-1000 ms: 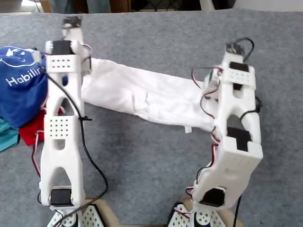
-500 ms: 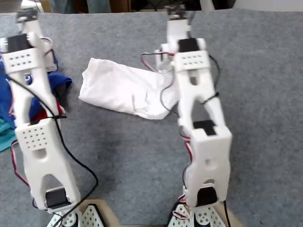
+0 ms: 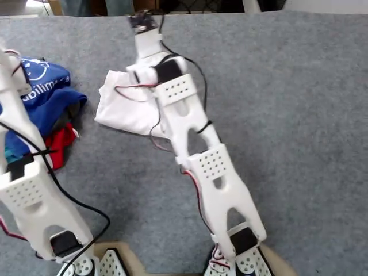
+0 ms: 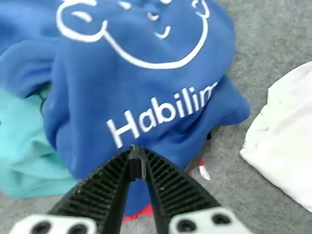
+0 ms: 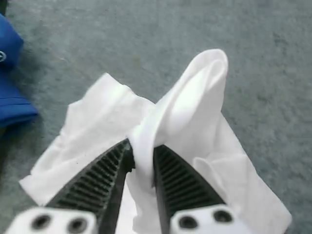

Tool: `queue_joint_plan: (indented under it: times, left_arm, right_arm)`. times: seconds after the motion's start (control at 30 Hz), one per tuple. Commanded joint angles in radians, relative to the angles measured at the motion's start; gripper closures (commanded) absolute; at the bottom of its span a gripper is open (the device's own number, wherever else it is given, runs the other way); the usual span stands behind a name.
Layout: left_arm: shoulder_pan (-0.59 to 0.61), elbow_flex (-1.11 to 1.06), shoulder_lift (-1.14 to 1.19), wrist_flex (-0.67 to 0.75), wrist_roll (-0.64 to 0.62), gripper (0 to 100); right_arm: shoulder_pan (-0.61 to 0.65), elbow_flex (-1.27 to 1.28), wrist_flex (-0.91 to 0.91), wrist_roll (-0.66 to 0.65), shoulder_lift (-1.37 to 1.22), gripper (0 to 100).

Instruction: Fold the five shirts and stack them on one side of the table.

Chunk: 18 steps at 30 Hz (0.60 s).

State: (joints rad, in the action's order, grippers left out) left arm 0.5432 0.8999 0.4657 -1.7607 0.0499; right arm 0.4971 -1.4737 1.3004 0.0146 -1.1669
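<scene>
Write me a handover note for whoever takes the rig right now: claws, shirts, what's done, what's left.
Right claw: shut on a raised fold of the white shirt, toward the far left of the table.
Left claw: shut, holding nothing, above the blue shirt.
Shirts: blue lies crumpled over a red shirt, a teal shirt and a dark grey shirt, heaped at the table's left edge. White lies beside the heap, apart from it.
Done: white is gathered into a short bundle, not yet a neat fold.
Left: finish white, fold the heap, stack everything. I count five shirts.
</scene>
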Motion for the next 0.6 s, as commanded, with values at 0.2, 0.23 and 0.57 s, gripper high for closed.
queue_joint_plan:
  times: [0.2, 0.23, 0.57]
  left_arm:
    - [0.061, -0.105, -0.121, 0.044, 0.008, 97]
    - [0.061, -0.114, -0.123, 0.049, 0.008, 97]
    - [0.051, -0.122, -0.123, 0.046, 0.008, 97]
  right_arm:
    - [0.130, -0.059, -0.163, -0.012, -0.016, 98.4]
    - [0.135, -0.059, -0.172, -0.012, -0.027, 98.4]
    - [0.166, -0.061, -0.302, -0.011, -0.139, 98.3]
